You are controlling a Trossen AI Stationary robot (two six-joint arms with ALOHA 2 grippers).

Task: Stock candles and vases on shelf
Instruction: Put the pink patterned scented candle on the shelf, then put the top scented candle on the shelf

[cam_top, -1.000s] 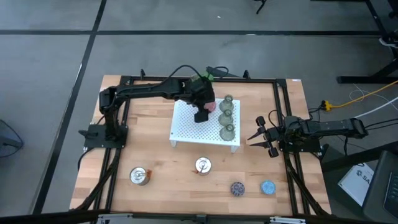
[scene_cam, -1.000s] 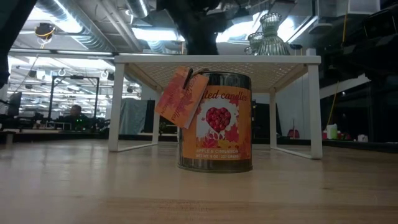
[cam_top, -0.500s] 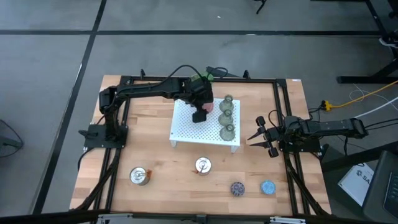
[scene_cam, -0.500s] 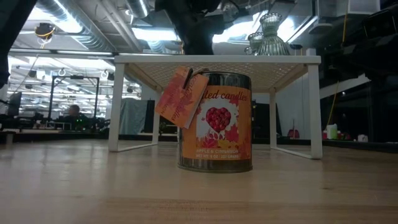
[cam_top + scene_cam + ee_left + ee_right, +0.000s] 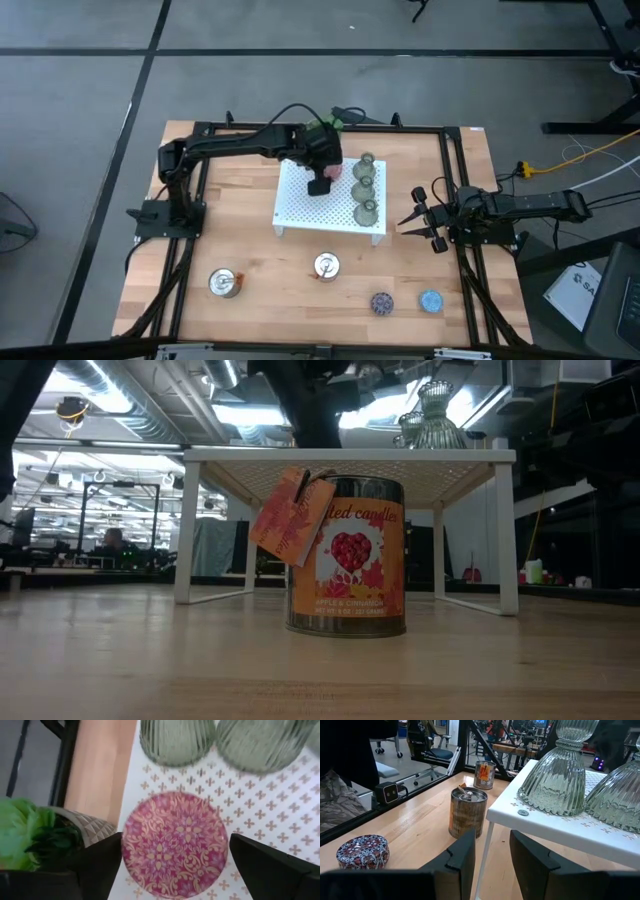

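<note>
**Pink candle let go on the shelf**

High view: my left gripper (image 5: 319, 186) sits over the far part of the white perforated metal shelf (image 5: 300, 211), barely moved from a second ago. A sliver of the round pink patterned candle (image 5: 336, 170) peeks out just beside it, next to the row of three olive-green ribbed vases (image 5: 364, 187). The right gripper (image 5: 424, 221) waits off the shelf's right end, unmoved.

Low view: a tall orange-labelled silver candle tin (image 5: 347, 556) blocks the front; the left arm only shows as a dark shape above the shelf top.

Left wrist view: the fingers have spread and now stand clear on both sides of the pink candle, which rests flat on the shelf between them. I judge it stocked; four candles wait on the wooden table.

Right wrist view: its fingers stand partly apart, holding nothing.
</note>
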